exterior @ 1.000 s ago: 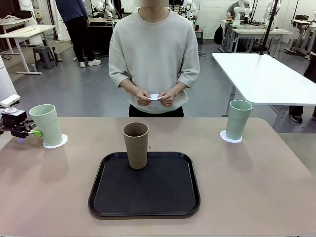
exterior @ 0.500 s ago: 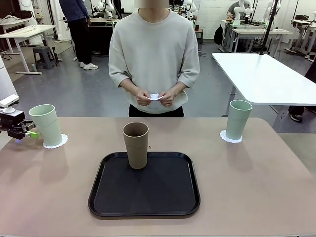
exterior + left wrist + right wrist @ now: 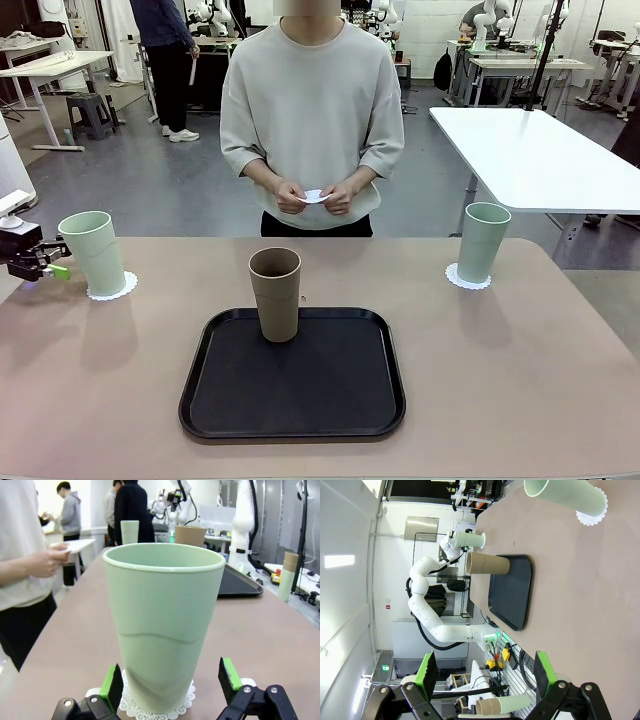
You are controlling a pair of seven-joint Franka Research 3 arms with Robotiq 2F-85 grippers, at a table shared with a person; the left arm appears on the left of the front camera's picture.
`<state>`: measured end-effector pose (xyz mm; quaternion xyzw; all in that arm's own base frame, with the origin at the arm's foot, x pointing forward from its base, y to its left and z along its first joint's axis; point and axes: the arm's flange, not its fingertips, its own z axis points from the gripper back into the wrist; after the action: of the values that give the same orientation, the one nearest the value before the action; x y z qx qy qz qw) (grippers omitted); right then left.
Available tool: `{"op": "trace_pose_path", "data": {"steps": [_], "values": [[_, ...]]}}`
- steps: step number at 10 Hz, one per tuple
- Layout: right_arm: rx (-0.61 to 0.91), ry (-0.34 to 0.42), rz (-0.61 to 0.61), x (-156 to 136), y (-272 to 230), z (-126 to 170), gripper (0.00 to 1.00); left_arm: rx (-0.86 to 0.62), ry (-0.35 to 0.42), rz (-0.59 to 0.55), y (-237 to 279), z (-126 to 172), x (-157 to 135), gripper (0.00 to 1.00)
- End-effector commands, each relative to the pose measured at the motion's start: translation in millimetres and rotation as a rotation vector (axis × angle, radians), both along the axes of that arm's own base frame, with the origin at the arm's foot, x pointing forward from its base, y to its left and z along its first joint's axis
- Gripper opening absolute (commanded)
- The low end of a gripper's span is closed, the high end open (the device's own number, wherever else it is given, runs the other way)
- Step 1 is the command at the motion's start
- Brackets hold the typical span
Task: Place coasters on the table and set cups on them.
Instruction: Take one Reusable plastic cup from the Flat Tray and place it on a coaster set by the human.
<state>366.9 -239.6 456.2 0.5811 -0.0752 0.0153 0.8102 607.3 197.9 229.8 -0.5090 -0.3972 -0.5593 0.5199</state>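
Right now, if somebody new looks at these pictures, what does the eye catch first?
The brown cup stands alone on the black tray in the middle. Toward the far corners, the left mint cup and the right mint cup each stand on a lacy coaster. The person opposite holds another white coaster.

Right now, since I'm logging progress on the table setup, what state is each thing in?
left mint cup: upright on left coaster
right mint cup: upright on right coaster
brown cup: upright on the tray, no coaster under it
third coaster: held in the person's hands
left gripper: jaws open, empty
right gripper: jaws open, empty
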Motion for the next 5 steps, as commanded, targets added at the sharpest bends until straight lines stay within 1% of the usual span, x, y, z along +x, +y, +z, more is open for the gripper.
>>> {"op": "trace_pose_path", "data": {"steps": [1, 3, 5], "values": [[0.001, 0.014, -0.006, 0.0, 0.0, 1.1, 1.0, 0.01, -0.017, 0.007, 4.5, 1.8, 5.1, 1.0], [0.001, 0.014, -0.006, 0.0, 0.0, 1.1, 1.0, 0.079, -0.02, 0.074, 16.2, 11.1, 1.0, 1.0], [0.001, 0.014, -0.006, 0.0, 0.0, 1.1, 1.0, 0.219, -0.022, 0.183, 27.5, 39.0, -13.6, 1.0]]}}
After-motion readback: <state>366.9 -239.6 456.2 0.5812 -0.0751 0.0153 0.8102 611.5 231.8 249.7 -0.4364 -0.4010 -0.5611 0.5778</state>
